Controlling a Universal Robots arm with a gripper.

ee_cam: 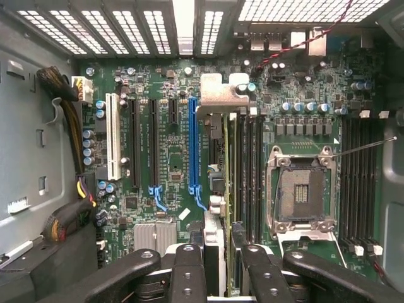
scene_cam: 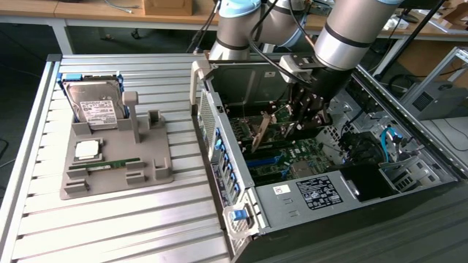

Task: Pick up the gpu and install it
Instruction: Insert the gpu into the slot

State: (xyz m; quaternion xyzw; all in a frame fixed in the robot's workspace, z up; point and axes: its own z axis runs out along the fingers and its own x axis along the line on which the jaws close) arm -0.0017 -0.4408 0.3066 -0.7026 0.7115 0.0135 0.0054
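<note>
The gpu point(scene_cam: 262, 131), a thin brownish card, stands on edge inside the open computer case point(scene_cam: 219, 126) over the green motherboard point(scene_cam: 292, 159). My gripper point(scene_cam: 301, 121) reaches down into the case and is shut on it. In the wrist view the gpu point(ee_cam: 228, 177) is seen edge-on, its silver bracket point(ee_cam: 218, 98) at the far end, clamped between my black fingers point(ee_cam: 189, 271); gripper point(ee_cam: 224, 273). The card lies parallel to the long blue slot point(ee_cam: 194, 151), offset toward the CPU socket point(ee_cam: 300, 189). Whether its lower edge touches the board is hidden.
On the slatted table, a grey fixture point(scene_cam: 117, 159) at the exterior view's left holds a silver hard drive point(scene_cam: 95, 107), a CPU point(scene_cam: 87, 149) and a green RAM stick point(scene_cam: 109, 164). Cable bundles point(ee_cam: 66, 95) and the case walls crowd the board.
</note>
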